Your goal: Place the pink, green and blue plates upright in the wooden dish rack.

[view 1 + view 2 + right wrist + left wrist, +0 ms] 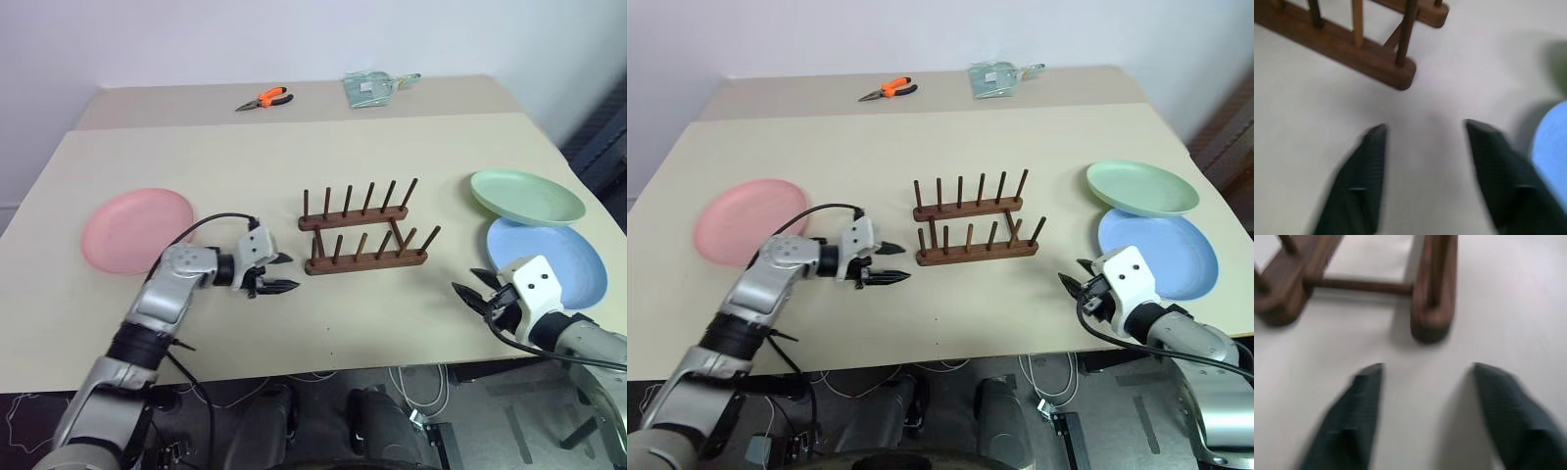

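Observation:
The wooden dish rack (364, 235) stands empty in the middle of the table. The pink plate (137, 230) lies flat at the left. At the right, the green plate (526, 196) rests with its near edge over the far edge of the blue plate (554, 259). My left gripper (291, 272) hangs just left of the rack's end (1432, 293), pointing at it, open and empty. My right gripper (470, 289) is low over the table beside the blue plate's (1552, 142) left rim, right of the rack (1352, 54), its fingers apart with nothing between them.
Orange-handled pliers (265, 99) and a clear plastic packet (370, 88) lie on a second table at the back. The table's front edge (323, 372) runs just below both grippers, with cables under it.

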